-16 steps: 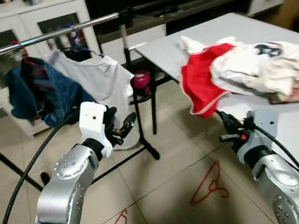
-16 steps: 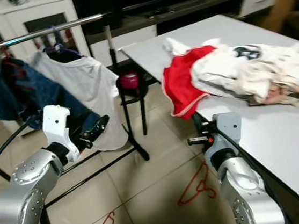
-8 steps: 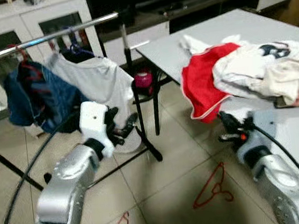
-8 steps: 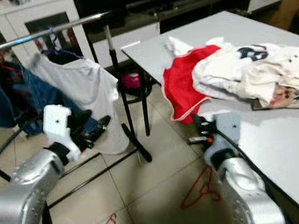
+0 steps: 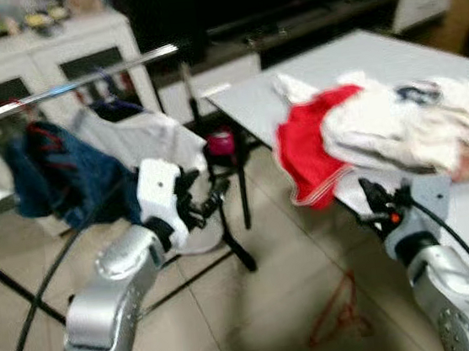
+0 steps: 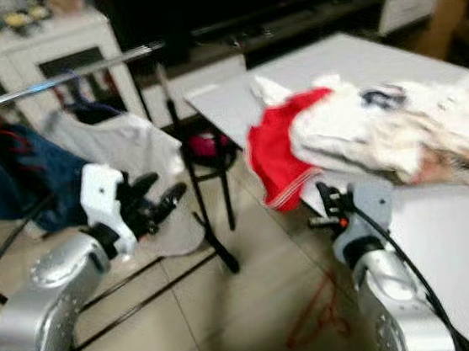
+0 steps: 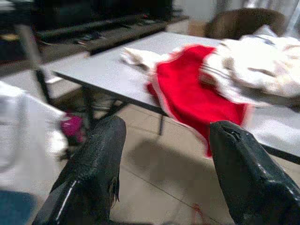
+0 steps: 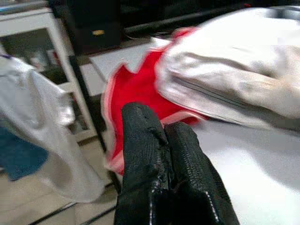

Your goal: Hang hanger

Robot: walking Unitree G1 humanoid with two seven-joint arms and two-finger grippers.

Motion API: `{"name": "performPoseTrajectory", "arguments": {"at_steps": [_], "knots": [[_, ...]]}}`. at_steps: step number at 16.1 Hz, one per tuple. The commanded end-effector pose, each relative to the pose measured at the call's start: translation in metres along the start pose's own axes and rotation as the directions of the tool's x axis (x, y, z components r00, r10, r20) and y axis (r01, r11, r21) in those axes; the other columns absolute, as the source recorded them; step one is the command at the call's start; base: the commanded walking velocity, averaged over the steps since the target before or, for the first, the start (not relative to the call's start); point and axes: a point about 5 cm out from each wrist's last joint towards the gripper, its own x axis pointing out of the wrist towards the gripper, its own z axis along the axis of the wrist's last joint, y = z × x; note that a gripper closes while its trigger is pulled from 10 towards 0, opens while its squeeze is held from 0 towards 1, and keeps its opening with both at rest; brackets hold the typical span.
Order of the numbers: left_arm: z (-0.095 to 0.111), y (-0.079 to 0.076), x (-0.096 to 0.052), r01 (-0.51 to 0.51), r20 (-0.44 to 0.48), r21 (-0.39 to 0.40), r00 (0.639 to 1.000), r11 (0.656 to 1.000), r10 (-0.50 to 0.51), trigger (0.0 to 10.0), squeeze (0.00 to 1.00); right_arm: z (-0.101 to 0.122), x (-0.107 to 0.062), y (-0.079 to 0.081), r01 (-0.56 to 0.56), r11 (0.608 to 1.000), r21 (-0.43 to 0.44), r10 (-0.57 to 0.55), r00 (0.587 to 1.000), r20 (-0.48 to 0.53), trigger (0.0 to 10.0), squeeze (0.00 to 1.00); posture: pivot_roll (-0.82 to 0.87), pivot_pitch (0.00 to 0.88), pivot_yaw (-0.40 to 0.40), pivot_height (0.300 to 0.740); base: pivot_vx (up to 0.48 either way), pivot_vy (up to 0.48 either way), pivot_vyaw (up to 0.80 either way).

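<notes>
**A:** Two grippers, zero hangers held. Left gripper point(image 7: 161, 173) is spread wide by the rail point(image 5: 63, 87), right gripper point(image 8: 164, 154) is pinched together over the table point(image 5: 309, 82) edge. Red hanger point(image 5: 339, 316) lies on the floor.

**B:** Yeah, I'd bend low, grab its hook end. Head view shows it; wrist views mostly catch the red garment point(image 7: 197, 93).

Red hanger point(image 5: 339, 316) on beige floor tiles point(image 5: 266, 307); red garment point(image 5: 313, 154); white table point(image 5: 292, 84); blue jacket point(image 5: 61, 174).
</notes>
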Motion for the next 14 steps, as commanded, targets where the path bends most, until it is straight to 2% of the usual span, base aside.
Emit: {"name": "performPoseTrajectory", "arguments": {"at_steps": [1,8,12,14], "knots": [[0.0003,0.0086,-0.0029,-0.036,-0.005,0.008,0.999,0.999,0.036,10.0,0.00,0.0031,0.0027,0.0075,-0.028,1.000,0.005,0.028,0.999,0.018,10.0,0.00,-0.09,0.000,0.057,0.740,0.394,0.000,0.00],[-0.0005,0.0092,-0.0026,-0.036,-0.005,0.009,0.999,0.999,0.036,10.0,0.00,0.0043,0.0055,0.0069,-0.028,1.000,0.007,0.028,0.999,0.025,10.0,0.00,-0.09,0.000,0.050,0.740,0.391,0.000,0.00],[-0.0008,0.0085,-0.0028,-0.035,-0.006,0.013,0.999,0.999,0.035,10.0,0.00,0.0051,0.0057,0.0104,-0.065,0.997,-0.044,0.066,0.998,0.026,10.0,0.00,-0.08,0.000,0.047,0.740,0.389,0.000,0.00],[-0.0008,0.0083,-0.0032,-0.035,-0.006,0.014,0.999,0.999,0.035,10.0,0.00,0.0049,0.0061,0.0133,-0.084,0.994,-0.063,0.086,0.996,0.021,10.0,0.00,-0.08,0.000,0.043,0.740,0.390,0.000,0.80]]}}
